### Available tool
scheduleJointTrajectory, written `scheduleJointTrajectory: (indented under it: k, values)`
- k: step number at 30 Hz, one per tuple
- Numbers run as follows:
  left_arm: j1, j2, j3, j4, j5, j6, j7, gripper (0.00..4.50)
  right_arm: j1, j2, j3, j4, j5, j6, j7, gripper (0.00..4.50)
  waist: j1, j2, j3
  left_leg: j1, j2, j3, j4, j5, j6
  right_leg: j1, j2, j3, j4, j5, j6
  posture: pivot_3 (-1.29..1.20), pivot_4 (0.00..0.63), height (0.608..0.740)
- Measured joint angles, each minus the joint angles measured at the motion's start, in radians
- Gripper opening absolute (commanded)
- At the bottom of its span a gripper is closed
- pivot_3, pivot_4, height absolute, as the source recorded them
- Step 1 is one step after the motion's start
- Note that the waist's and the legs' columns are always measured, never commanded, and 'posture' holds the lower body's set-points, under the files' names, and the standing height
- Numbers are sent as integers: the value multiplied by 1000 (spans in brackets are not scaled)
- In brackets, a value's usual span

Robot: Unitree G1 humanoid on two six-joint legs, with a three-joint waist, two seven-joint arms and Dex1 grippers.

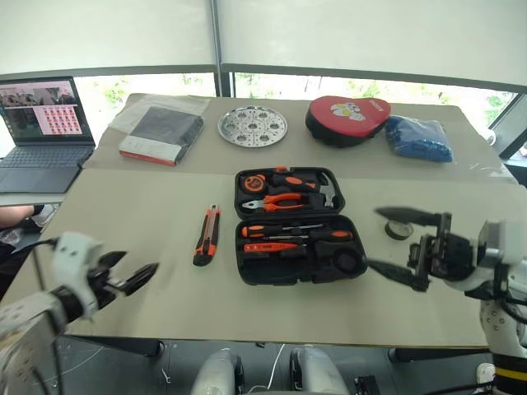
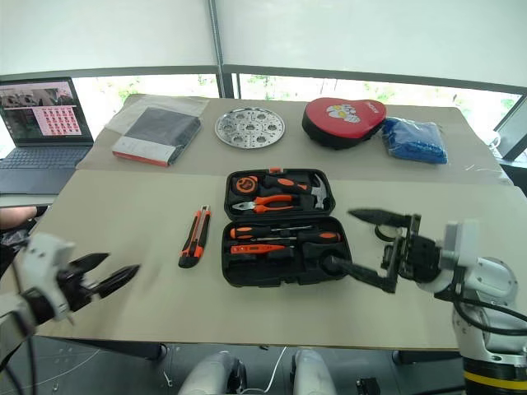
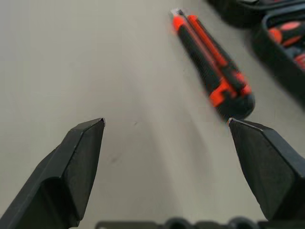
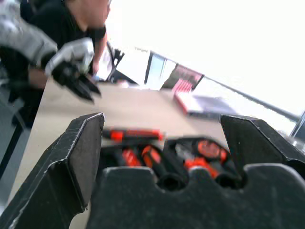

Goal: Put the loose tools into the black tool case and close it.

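In the left eye view the black tool case lies open at centre frame, with screwdrivers, pliers and a hammer in it. The utility knife lies loose just left of the case, its long axis running top to bottom. The left gripper, fingers apart and empty, hangs at lower left; the knife lies up and to the right of it, nearer this arm. The right gripper, spread wide and empty, hovers at the case's right edge, with the tape roll behind it.

The left wrist view shows the knife slanting ahead of the spread fingers.

The right wrist view looks over the case between parted fingers.
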Motion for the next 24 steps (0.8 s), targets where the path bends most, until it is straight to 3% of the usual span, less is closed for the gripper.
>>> scheduleJointTrajectory:
  k: [5,11,14,19,24]
  values:
    - [-214,-166,-212,19,85,98,262,4464,1,30,64,-28,-19,-7,-5,4500,-4,-1,-1,4,-4,1,-8,4,-6,2,3,2,-2,0,0,0,150,740]
    - [-259,-209,-379,110,216,78,361,4464,-9,36,68,-34,-41,-9,-33,4500,-7,-1,-1,6,-2,1,-13,3,-5,1,6,4,-3,-1,-3,0,150,740]
    - [-264,-233,-427,131,267,62,396,3711,-10,30,67,-44,-42,-9,-49,4500,-4,-1,-1,7,-2,1,-13,2,-3,2,6,4,-3,-2,-3,0,150,740]
    - [-251,-311,-412,130,297,50,426,1979,-10,15,61,-56,-42,-4,-70,4500,-1,-1,-1,8,-2,1,-13,1,-1,3,4,3,-3,-2,-3,0,150,740]
    - [-213,-264,-396,138,299,-32,354,1781,1,10,62,-87,-48,0,-96,4500,-3,0,-2,7,-2,1,-13,1,-1,2,4,3,-3,-2,-3,0,150,740]
